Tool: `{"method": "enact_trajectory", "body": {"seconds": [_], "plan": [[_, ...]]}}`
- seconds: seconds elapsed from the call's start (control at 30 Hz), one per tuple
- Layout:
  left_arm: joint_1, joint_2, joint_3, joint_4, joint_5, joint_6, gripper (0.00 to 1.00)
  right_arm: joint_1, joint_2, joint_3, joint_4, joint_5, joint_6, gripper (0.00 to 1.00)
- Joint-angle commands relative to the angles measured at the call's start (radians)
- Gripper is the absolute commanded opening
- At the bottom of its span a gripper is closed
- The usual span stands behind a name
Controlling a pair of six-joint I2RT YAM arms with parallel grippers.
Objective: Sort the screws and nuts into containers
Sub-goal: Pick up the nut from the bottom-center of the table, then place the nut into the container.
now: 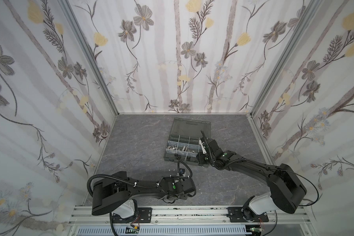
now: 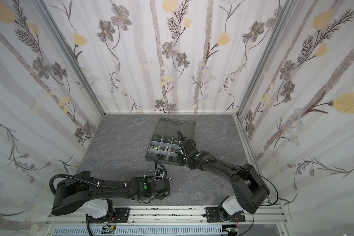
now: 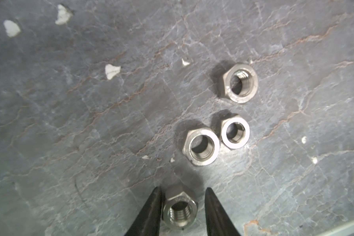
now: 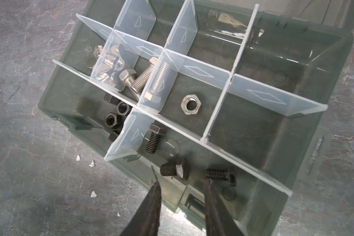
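Four silver nuts lie on the grey stone-patterned table in the left wrist view. My left gripper (image 3: 183, 189) is open and straddles the nearest nut (image 3: 180, 212): one finger touches it, the other stands a little off. The other three nuts (image 3: 201, 146) (image 3: 235, 133) (image 3: 240, 82) lie just beyond. My right gripper (image 4: 182, 181) is open and empty above the organiser case (image 1: 170, 159). Below it is a front container holding three black screws (image 4: 175, 168). Other containers hold black nuts (image 4: 123, 108), silver screws (image 4: 143, 78) and one silver nut (image 4: 190, 105).
The case's smoky lid (image 1: 190, 126) lies open toward the back wall. Small white flecks (image 3: 11, 27) dot the table near the nuts. Patterned walls close in three sides, and an aluminium rail (image 1: 172, 212) carrying both arm bases runs along the front.
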Motion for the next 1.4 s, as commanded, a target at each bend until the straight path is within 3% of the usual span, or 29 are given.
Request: {"method": "enact_trajectory", "body": {"seconds": [0.0,0.3,0.5,0.77,1.1,1.37], "plan": [[-0.005,0.015,0.006,-0.104,0.023,-0.016,0.37,-0.001,0.007,0.004,0.042,-0.003,0.0,0.37],[-0.011,0.075,0.043,-0.115,0.012,0.008,0.24,-0.004,-0.012,-0.012,0.044,0.002,0.002,0.36],[-0.001,0.04,0.107,-0.12,-0.04,0.061,0.21,-0.014,-0.063,-0.022,0.041,0.009,0.002,0.36],[0.155,0.023,0.317,-0.123,-0.158,0.226,0.2,-0.043,-0.173,-0.032,0.032,0.002,0.005,0.37],[0.355,0.267,0.682,-0.121,-0.19,0.481,0.19,-0.086,-0.278,-0.067,0.006,0.019,0.011,0.37],[0.419,0.497,0.891,-0.119,-0.135,0.549,0.18,-0.115,-0.337,-0.131,-0.008,0.027,0.019,0.37]]}}
